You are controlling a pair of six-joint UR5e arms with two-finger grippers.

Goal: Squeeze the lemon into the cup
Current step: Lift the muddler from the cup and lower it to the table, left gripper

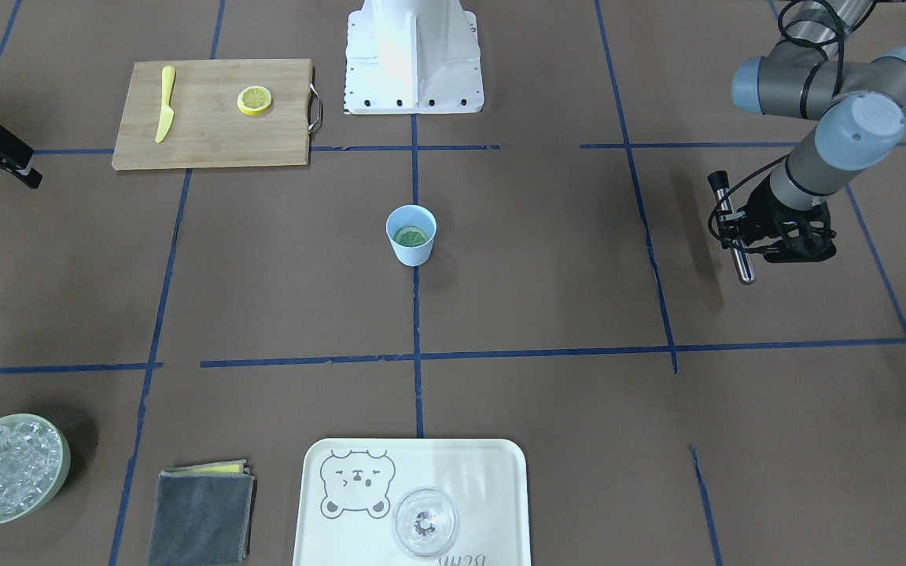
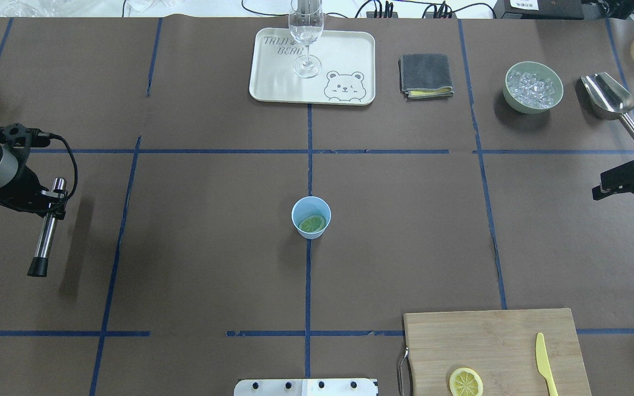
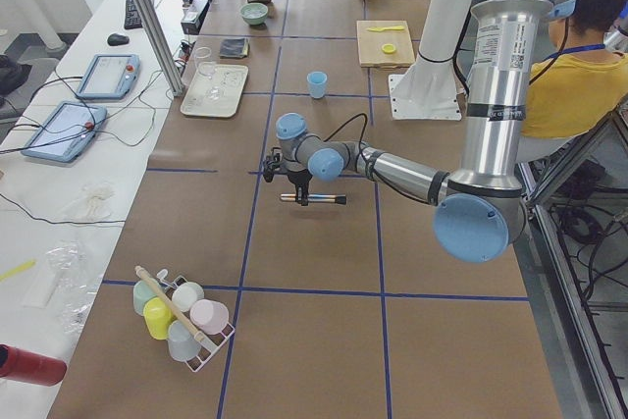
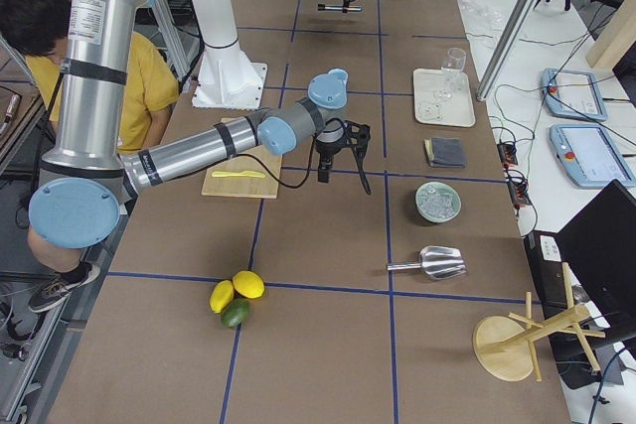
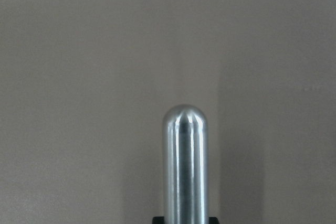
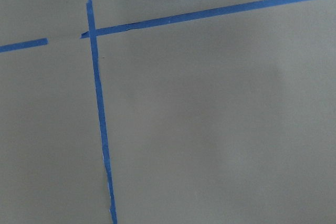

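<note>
Near the desk's left edge, grips a steel muddler [image 2: 47, 236] in the left claw [image 2: 53, 201] — long axis level, not upright. Holds the right claw [image 2: 625, 188] spread and empty at the right edge. Finds a lime slice [image 2: 312, 223] flat inside the cup [image 2: 311, 234] at desk centre — well apart from both; likely means tipping the muddler upright first.

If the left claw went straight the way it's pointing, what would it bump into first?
Probably the bare brown table: the left claw points down at it, holding a metal rod sideways, and nothing else shows underneath.
</note>
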